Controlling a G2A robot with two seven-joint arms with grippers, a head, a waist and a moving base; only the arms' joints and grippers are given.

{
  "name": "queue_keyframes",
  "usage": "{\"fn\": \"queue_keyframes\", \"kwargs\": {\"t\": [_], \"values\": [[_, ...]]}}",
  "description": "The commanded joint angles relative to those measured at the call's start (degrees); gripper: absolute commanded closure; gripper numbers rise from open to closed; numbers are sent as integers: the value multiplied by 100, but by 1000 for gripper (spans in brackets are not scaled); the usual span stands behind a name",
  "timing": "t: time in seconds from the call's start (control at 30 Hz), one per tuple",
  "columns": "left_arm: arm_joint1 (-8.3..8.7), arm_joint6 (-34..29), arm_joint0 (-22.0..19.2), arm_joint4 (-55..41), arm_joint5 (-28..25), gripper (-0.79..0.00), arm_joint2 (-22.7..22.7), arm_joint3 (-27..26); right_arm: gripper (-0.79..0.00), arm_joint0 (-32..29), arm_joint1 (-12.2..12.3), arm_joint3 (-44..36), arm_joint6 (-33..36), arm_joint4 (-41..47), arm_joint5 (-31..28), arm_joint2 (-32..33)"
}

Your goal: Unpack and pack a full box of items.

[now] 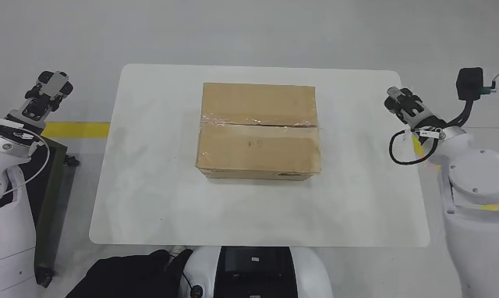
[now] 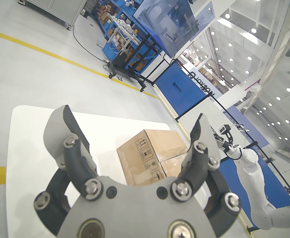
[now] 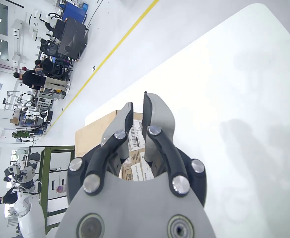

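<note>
**Table** (image 1: 156,204): white, rounded corners, set square before the robot.

**Box** (image 1: 259,130): one, brown corrugated cardboard, closed. It stands flat at the middle of the table, long side across the robot's front, well apart from every edge. The two top flaps meet in a lengthwise seam sealed with clear, wrinkled tape. The end face toward the left arm (image 2: 145,161) carries a column of black handling symbols. The end face toward the right arm (image 3: 135,147) carries white printed labels, one with a barcode.

**Left gripper** (image 1: 47,91): off the table's left edge, raised, pointing toward the back and slightly upward. Its fingers (image 2: 68,122) are spread wide and hold nothing.

**Right gripper** (image 1: 401,101): fingers over the table's right edge, pointing level toward the back left, past the box. Its fingers (image 3: 127,118) are drawn nearly together, a narrow gap between, nothing held.

**Floor line** (image 1: 78,129): yellow, left of the table.
</note>
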Motion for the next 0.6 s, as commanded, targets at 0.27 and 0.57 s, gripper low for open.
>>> {"fn": "queue_keyframes", "kwargs": {"t": [0.27,0.57], "values": [[0,0,0,0,0,-785,0,0,-642,34,5,61,30,56,-80,53],[0,0,0,0,0,-784,0,0,-785,34,5,61,30,56,-80,53]]}}
